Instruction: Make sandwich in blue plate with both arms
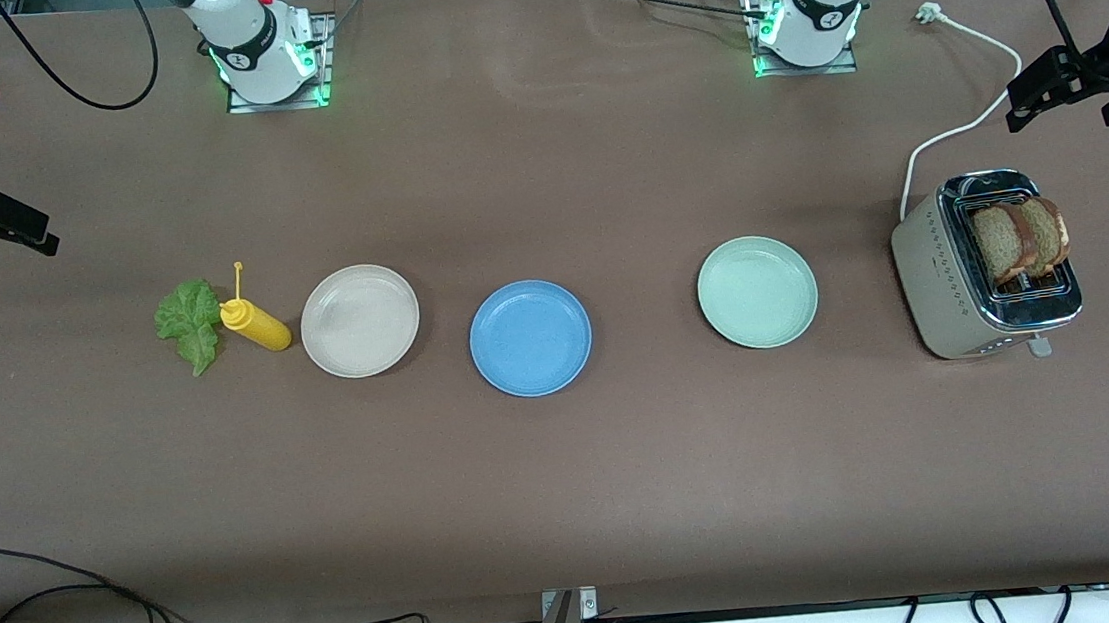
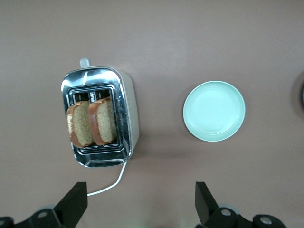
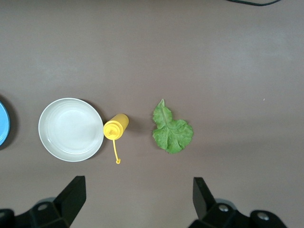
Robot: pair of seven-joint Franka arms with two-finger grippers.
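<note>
Two bread slices stand in the toaster; blue plate bare; left gripper and right gripper spread wide, holding nothing.

A wide brown table with black cables along its near edge.

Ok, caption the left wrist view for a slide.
Open left gripper over toaster holding two bread slices, pale green plate beside.

My blue plate sits bare mid-table; bread slices stand in the toaster; lettuce leaf lies flat.
</note>
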